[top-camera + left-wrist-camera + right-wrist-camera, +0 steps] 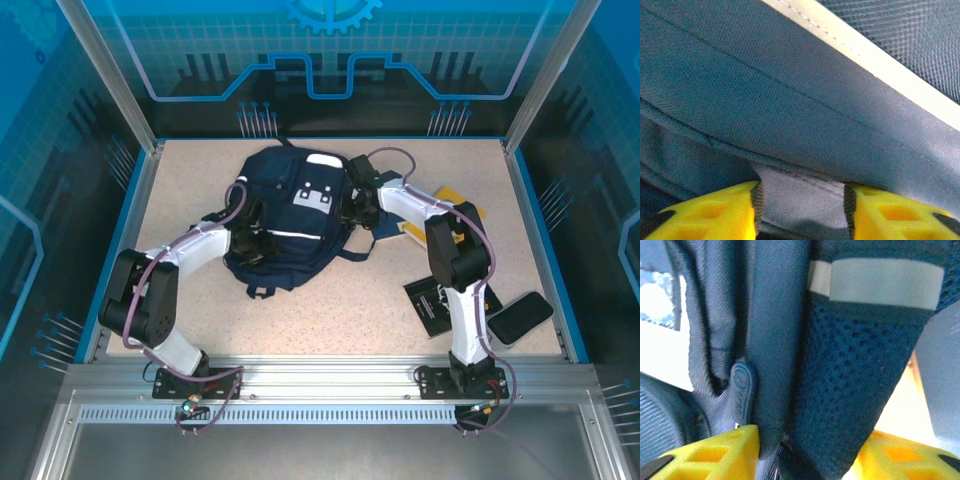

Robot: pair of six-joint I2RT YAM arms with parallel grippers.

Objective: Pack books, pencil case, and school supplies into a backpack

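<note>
Yellow fingers [710,212] fill the bottom of the left wrist view. The left gripper [801,202] has its jaws partway apart, and a band of grey-blue cloth spans the whole gap, touching both pads. Whether that cloth is clamped or only lying there, I cannot tell.

The right gripper [807,452] stands the same way, part spread, with folded cloth and dark mesh [855,380] packed between its jaws. Here too I cannot tell if there is a real grip.

Largest on the speckled table [350,320] is the backpack [300,255], lying flat between the two grippers. From above, the left gripper [252,240] is against its left flank and the right gripper [352,208] against its right flank. A white stripe [880,65] runs across the cloth just ahead of the left gripper. A light grey patch [317,198] sits just left of the right gripper.

The yellow book [455,200] lies close to the right of the right gripper, partly under that arm. The black book [428,300] lies well back from that gripper, toward the arm's base and partly under it. The pencil case [520,317], dark from above, rests tilted farther right again, overlapping that book's edge.

A zipper pull [742,390] hangs just ahead of the right gripper's left finger.
</note>
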